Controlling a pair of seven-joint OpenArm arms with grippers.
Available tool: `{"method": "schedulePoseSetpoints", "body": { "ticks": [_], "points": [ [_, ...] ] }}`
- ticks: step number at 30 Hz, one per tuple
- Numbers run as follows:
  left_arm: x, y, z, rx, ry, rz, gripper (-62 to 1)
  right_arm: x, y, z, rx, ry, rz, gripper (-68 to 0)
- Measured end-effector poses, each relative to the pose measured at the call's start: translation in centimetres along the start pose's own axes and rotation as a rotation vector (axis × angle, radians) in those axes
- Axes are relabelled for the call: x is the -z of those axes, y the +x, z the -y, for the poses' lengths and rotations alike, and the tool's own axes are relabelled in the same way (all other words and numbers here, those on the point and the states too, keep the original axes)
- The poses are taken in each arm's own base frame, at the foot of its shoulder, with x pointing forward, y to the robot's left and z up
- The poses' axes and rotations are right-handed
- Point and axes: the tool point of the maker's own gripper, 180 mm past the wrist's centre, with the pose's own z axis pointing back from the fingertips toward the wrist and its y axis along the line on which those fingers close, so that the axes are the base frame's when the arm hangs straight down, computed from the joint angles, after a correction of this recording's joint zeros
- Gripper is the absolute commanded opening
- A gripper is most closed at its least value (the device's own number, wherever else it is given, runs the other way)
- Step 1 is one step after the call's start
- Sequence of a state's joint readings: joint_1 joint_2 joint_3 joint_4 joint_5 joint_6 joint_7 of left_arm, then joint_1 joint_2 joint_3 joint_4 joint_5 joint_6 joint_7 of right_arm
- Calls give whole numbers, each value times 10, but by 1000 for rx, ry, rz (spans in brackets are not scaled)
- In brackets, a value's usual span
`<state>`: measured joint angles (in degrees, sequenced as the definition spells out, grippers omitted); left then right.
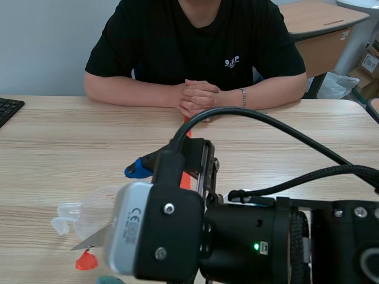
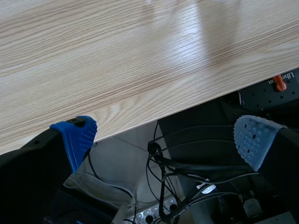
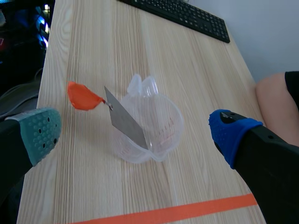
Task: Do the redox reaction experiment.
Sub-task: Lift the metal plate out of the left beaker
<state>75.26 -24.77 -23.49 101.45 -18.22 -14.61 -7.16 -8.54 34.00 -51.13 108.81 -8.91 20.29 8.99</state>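
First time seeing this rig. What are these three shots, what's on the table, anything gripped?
This is a two-armed robot at a wooden table. A person sits opposite, hands clasped. The scene view looks out from between the arms, and the black bulk filling it is the right arm. The other two cameras sit on the wrists, each looking past its gripper's two padded fingers. The left gripper is open and empty, over the table edge, with cables below. The right gripper is open too, over a clear plastic measuring cup with an orange-tagged metal plate leaning into it. A keyboard lies beyond.
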Motion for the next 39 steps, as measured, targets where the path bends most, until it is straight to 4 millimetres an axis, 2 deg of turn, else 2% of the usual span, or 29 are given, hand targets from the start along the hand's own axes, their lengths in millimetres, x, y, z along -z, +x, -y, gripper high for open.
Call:
{"method": "schedulePoseSetpoints", "body": {
  "ticks": [7, 10, 19, 26, 39],
  "points": [
    [0, 0, 0, 0, 0, -3, 14, 11, -14, -18, -4, 66, -6, 4],
    [3, -3, -2, 4, 5, -25, 14, 17, -19, -20, -22, 55, -10, 4],
    [6, 1, -1, 2, 3, -10, 14, 37, -14, -32, -44, 62, 40, 4],
    [9, 4, 0, 0, -1, 3, 14, 39, -11, -37, -39, 72, 57, -168],
    [12, 9, -2, 2, 4, 21, 14, 40, -1, -32, -41, 45, 102, -401]
  ]
}}
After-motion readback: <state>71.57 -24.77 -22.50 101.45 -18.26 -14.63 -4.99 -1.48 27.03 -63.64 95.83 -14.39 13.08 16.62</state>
